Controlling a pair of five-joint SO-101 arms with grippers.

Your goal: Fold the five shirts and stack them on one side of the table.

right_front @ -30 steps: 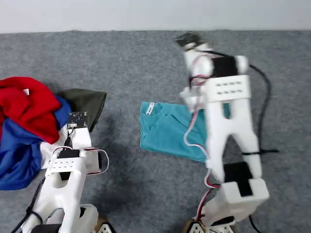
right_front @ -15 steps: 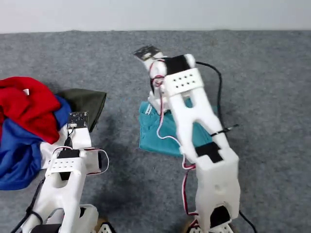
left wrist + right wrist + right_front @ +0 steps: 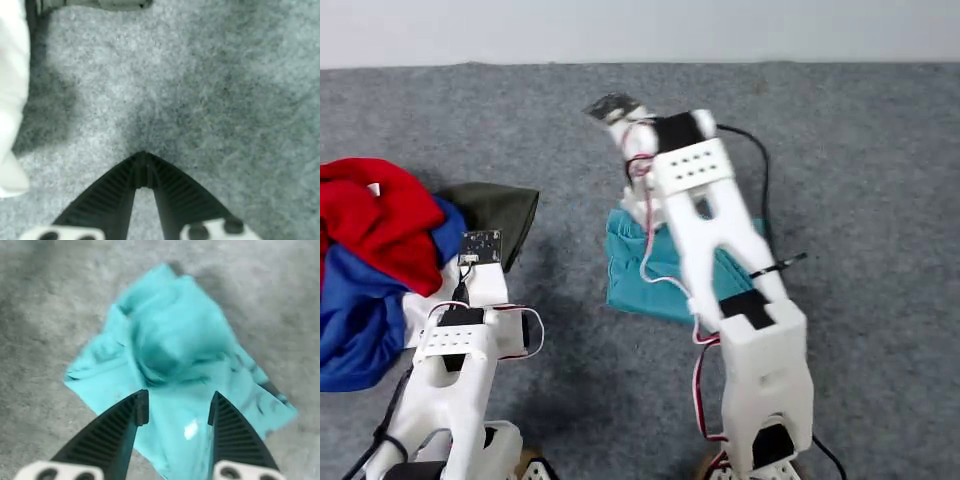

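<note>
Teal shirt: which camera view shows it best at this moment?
The right wrist view: the teal shirt lies rumpled on the carpet, almost whole, under the open right gripper. In the high view the right arm covers much of it. The left wrist view looks down at carpet.

Over the last second the right arm (image 3: 720,250) has swung across the high view, from the right of the frame towards the centre. Its wrist end, earlier at upper centre-right, now sits further left, at upper centre. Most of that travel came in the first half-second, with only a small drift left and up since. The arm's lower end has turned with it, from the lower right towards the lower centre. The arm now lies over the middle and right of the teal shirt (image 3: 625,285). Only the shirt's left part and patches between and beside the arm's links show, where its left half and collar label were in sight before.
</note>
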